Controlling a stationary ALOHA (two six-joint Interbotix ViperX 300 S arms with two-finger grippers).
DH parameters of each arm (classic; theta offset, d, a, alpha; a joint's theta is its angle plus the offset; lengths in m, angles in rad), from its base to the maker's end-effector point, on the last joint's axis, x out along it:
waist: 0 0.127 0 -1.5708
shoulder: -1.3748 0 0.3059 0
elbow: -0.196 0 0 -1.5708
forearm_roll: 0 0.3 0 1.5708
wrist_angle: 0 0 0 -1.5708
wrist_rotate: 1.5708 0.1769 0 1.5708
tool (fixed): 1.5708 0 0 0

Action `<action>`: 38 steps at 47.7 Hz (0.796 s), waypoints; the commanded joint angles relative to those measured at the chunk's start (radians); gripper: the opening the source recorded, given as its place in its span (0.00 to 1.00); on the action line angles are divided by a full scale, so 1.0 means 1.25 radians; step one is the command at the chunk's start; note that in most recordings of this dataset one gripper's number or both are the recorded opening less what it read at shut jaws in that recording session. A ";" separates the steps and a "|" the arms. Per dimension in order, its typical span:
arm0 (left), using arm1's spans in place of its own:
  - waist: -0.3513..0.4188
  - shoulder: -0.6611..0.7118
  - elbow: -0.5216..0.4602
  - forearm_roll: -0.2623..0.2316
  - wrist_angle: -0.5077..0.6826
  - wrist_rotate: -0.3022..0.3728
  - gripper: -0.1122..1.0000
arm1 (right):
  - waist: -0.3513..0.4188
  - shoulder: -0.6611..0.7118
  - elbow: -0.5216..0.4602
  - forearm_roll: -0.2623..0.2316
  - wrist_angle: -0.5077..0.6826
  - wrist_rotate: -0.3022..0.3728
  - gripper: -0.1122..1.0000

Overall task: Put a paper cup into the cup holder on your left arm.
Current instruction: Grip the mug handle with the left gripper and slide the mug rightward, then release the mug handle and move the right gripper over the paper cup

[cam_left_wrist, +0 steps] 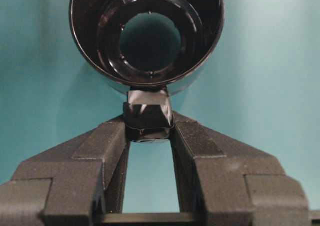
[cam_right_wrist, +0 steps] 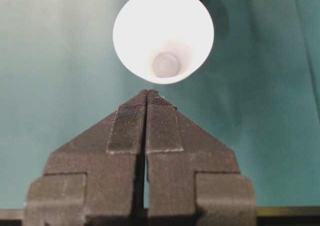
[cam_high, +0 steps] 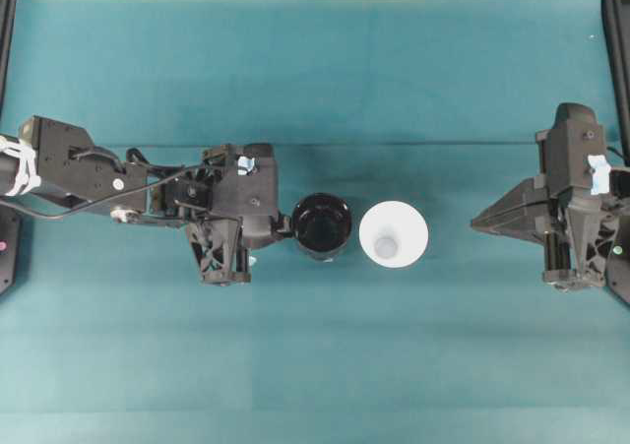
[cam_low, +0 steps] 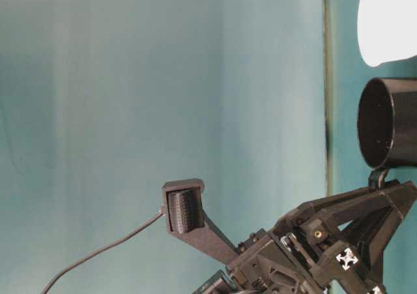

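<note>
Paper cup (cam_high: 393, 233) stood upright, straight ahead of the fully closed, empty right gripper (cam_right_wrist: 148, 93) | left gripper (cam_left_wrist: 148, 128) pinched the cup holder (cam_high: 322, 225) handle | holder just beside cup.

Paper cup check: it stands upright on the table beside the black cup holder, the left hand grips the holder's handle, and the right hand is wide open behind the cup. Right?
Not quite. The right hand is shut, its fingers pressed together, as the right wrist view shows. The rest holds: the paper cup stands upright beside the cup holder, and the left hand grips the holder's handle.
</note>
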 commanded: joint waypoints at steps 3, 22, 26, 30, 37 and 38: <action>-0.002 -0.001 -0.015 0.001 -0.006 -0.001 0.40 | 0.000 -0.001 -0.007 0.001 -0.007 0.006 0.08; -0.011 -0.001 -0.012 0.001 -0.023 0.001 0.87 | 0.000 -0.001 -0.007 0.001 -0.007 0.006 0.08; -0.011 -0.001 -0.012 0.001 -0.023 0.001 0.88 | 0.000 -0.001 -0.007 0.001 -0.007 0.005 0.08; -0.011 -0.001 -0.013 0.001 -0.022 0.001 0.88 | 0.000 -0.001 -0.007 0.001 -0.007 0.006 0.08; -0.011 -0.005 -0.007 0.001 -0.012 0.001 0.88 | -0.001 0.015 -0.011 0.001 -0.001 0.006 0.08; -0.010 -0.010 -0.006 0.001 -0.010 0.001 0.88 | -0.001 0.018 -0.015 0.001 0.004 0.006 0.08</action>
